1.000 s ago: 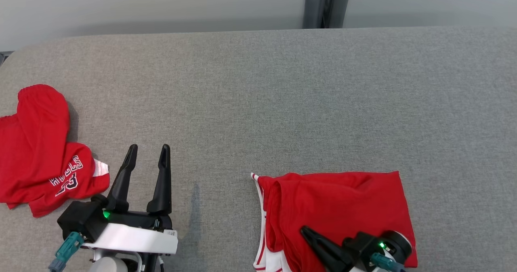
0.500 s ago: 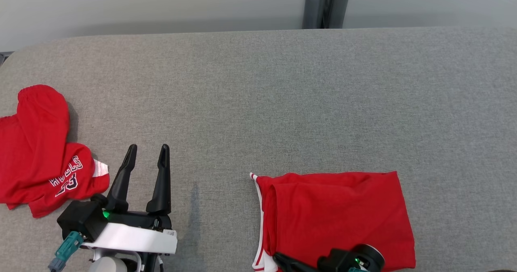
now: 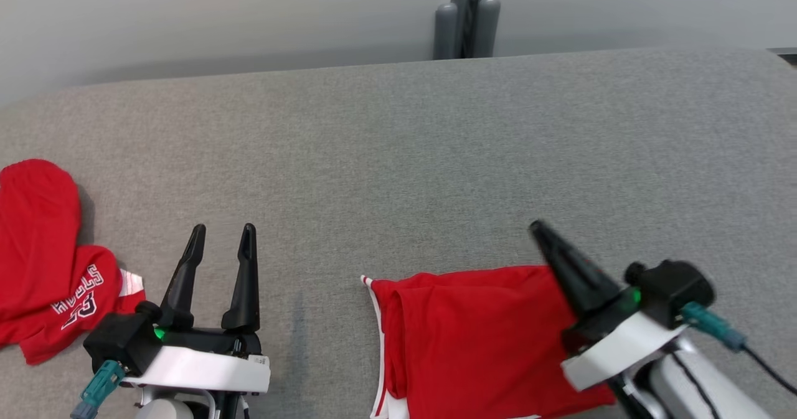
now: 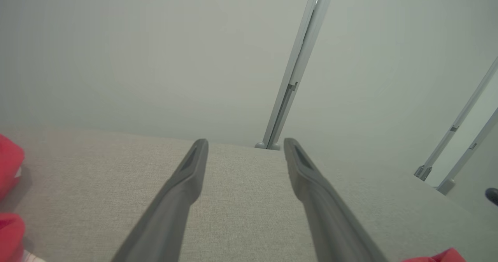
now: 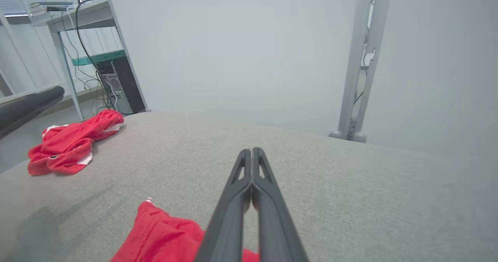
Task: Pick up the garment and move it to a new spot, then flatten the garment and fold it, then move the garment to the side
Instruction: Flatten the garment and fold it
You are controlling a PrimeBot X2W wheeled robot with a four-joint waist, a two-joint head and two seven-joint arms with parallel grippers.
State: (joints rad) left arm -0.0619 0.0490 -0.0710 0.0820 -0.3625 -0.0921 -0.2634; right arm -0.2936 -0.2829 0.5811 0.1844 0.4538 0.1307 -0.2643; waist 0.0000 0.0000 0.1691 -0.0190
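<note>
Looking down at the grey padded surface [image 3: 398, 157], I see the folded red garment [image 3: 473, 338] lying at the near edge, right of centre, with its white-trimmed edge facing left. My right gripper [image 3: 540, 231] is pinched closed on nothing and sits over the garment's far right corner. My left gripper [image 3: 223, 232] rests spread wide and empty at the near left. I judge the cloth light, limp and rather slick, so the layers could slide apart. I'd pinch through every layer along one edge. A second red garment [image 3: 43, 269] with lettering lies well apart at the left.
</note>
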